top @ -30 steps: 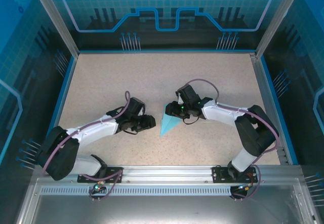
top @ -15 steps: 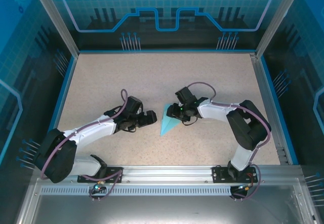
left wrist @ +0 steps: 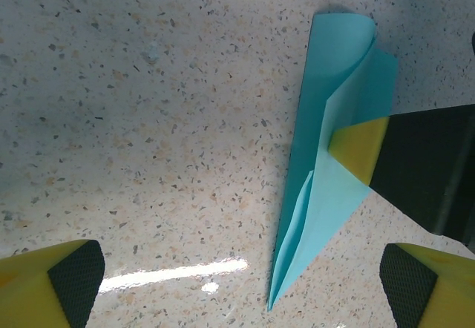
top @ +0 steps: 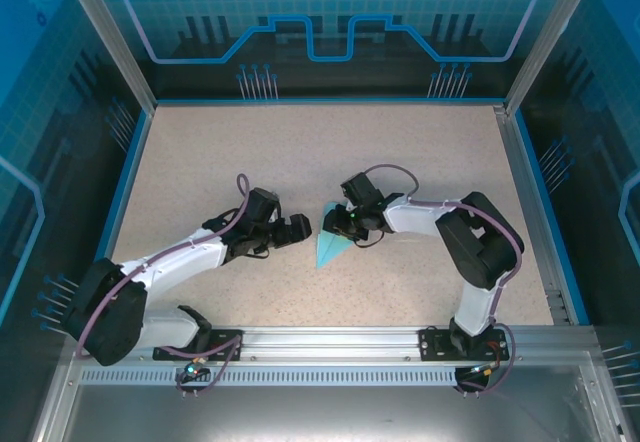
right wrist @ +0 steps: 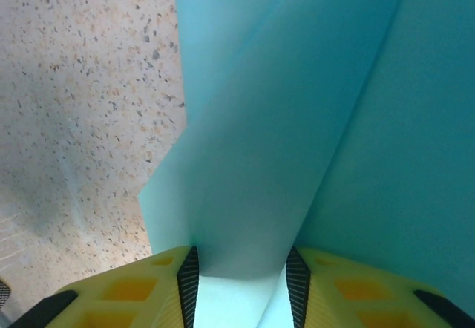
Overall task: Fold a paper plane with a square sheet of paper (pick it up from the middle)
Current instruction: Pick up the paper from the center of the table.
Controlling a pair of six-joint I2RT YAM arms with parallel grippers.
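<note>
**Kid:** What are you looking at?

**Me:** I am looking at the paper plane [left wrist: 319, 194]. It is lying on the table [top: 300, 142] between my two arms. Its pointy end is pointing back at me and its wide end is pointing away.

**Kid:** What is your left gripper doing?

**Me:** My left gripper [top: 300, 228] is waiting just left of the plane. It is not holding anything. A moment ago it was half closed. Now it is standing open as wide as it goes. It has also been rising a little. The plane's tip is showing in the gap and is not touching it.

**Kid:** And the right one?

**Me:** My right gripper [right wrist: 241, 269] is sitting on the right side of the plane, up toward the wide end. It has been squeezing in a little. The paper is filling the whole gap in its grip, so I am saying it is pinching a flap of the plane.

**Kid:** Is the plane done?

**Me:** It is already looking like a long thin dart. But the wide end is curling up, and the flaps are standing loose, not lying flat.

**Kid:** So what is the change telling you?

**Me:** I think I am swapping jobs. The right one is keeping the plane still. The left one is getting ready to come in and press or grab. I am guessing the last folds are still needing work.
</note>
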